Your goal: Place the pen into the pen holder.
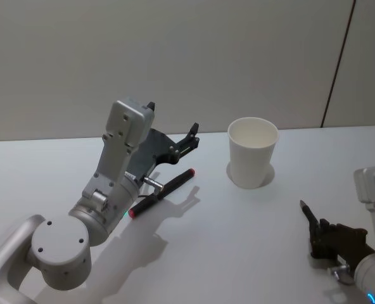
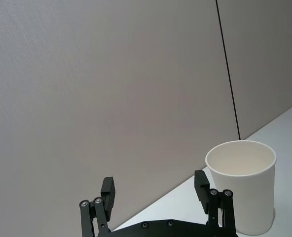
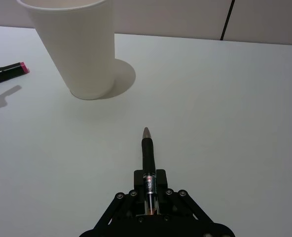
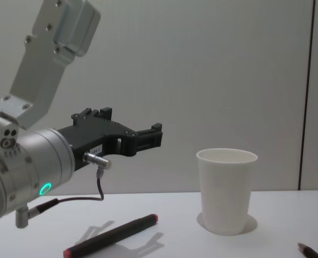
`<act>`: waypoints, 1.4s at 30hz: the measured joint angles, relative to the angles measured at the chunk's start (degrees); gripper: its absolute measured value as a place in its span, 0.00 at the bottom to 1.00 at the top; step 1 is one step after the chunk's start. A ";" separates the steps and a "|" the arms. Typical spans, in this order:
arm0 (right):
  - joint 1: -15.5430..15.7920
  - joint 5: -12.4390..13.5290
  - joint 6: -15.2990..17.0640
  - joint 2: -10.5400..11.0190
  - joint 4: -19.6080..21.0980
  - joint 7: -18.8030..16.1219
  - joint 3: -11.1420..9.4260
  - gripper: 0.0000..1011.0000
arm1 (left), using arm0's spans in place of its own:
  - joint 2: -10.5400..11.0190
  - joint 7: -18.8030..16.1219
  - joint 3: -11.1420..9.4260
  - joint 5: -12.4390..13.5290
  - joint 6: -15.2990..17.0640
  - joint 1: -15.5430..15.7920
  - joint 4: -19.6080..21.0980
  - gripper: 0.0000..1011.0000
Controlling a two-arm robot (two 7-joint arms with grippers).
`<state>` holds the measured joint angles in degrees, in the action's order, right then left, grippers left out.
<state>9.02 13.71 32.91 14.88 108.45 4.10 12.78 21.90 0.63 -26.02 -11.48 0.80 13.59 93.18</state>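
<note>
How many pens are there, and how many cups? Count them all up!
Pens: 2, a red-tipped pen on the table near the raised, open left gripper and a black pen held in the right gripper.
Cups: 1, a white cup.
Total: 3.

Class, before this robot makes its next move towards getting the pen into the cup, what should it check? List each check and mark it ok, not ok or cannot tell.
1. Plain white paper cup standing upright, mouth open: ok.
2. Right claw shut on the black pen with a clear barrel: ok.
3. Pen above the cup's mouth: not ok; it sits low over the white table, apart from the cup.
4. Table between pen and cup free: ok.
5. Left claw out of the way: ok; open, raised left of the cup above the black marker with red ends.
6. Cup's bottom empty: cannot tell.
</note>
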 joint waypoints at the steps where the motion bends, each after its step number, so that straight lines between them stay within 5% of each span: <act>1: 0.00 0.00 0.00 0.00 0.00 0.00 0.00 0.14 | 0.00 0.00 0.00 0.00 0.00 0.00 0.00 0.99; 21: -0.07 -0.27 -1.67 0.09 -0.07 -0.86 -0.13 0.13 | 0.00 0.00 0.00 0.00 0.00 0.00 0.00 0.99; 42: -1.61 -0.86 -15.68 1.29 0.29 -6.13 -1.80 0.13 | 0.00 0.00 0.00 0.00 0.00 0.00 0.00 0.99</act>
<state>7.41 12.85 17.23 16.17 108.75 -2.03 10.98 21.89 0.62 -26.02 -11.48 0.80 13.59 93.18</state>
